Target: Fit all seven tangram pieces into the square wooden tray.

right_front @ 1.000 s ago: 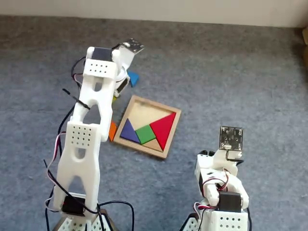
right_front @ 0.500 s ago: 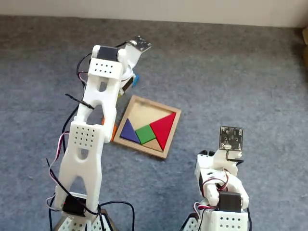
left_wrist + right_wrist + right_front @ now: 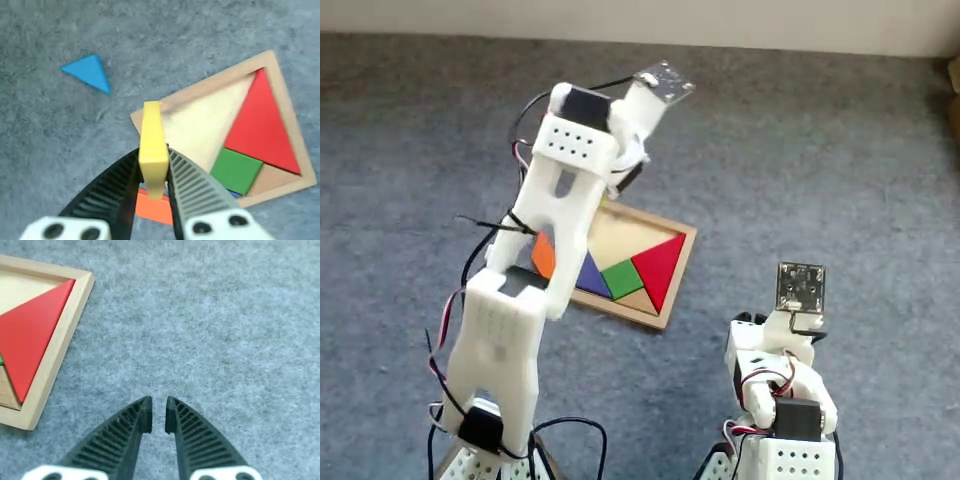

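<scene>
The left gripper (image 3: 153,162) is clamped on a yellow piece (image 3: 152,140), which stands on edge between the two fingers with its far end sticking out past the fingertips. From the left wrist view that end lies over one corner of the square wooden tray (image 3: 210,85). An orange piece (image 3: 152,209) lies on the grey carpeted surface (image 3: 225,315) under the gripper, just outside the tray's rim.

Inside the tray, a large red triangle (image 3: 260,127) fills the side away from that corner. A green square (image 3: 236,171) touches one of the red triangle's short edges. In the high view a dark blue triangle (image 3: 587,274) sits against the green square, partly behind the left arm (image 3: 555,230). The part of the tray nearest the held piece is bare wood.

A light blue triangle (image 3: 89,71) lies flat on the surface, well apart from the tray.

The right gripper (image 3: 158,416) has its fingers drawn close, with only a thin slit between the tips, and nothing is in them. It hangs over bare carpet beside the tray's corner that holds the red triangle. In the high view the right arm (image 3: 780,385) is folded low at the near edge.
</scene>
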Robot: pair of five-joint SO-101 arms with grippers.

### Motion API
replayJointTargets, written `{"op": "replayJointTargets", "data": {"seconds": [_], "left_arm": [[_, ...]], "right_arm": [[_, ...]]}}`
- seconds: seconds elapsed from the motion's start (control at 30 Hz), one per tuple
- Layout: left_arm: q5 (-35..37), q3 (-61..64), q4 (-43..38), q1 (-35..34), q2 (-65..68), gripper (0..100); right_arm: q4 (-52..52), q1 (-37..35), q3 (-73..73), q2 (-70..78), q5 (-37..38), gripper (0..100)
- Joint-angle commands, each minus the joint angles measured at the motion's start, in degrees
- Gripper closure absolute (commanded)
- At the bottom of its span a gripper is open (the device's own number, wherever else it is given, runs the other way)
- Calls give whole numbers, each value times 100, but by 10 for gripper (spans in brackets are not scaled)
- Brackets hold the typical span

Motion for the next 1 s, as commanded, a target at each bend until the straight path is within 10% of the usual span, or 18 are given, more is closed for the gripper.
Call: {"op": "replayJointTargets", "data": {"seconds": [0.0, 0.97], "left_arm": [[378, 338, 18, 321, -831, 995], [-5169, 1807, -9, 277, -189, 995]], "right_arm": [[-127, 66, 523, -92, 70, 933], [-136, 66, 523, -92, 70, 933]]}}
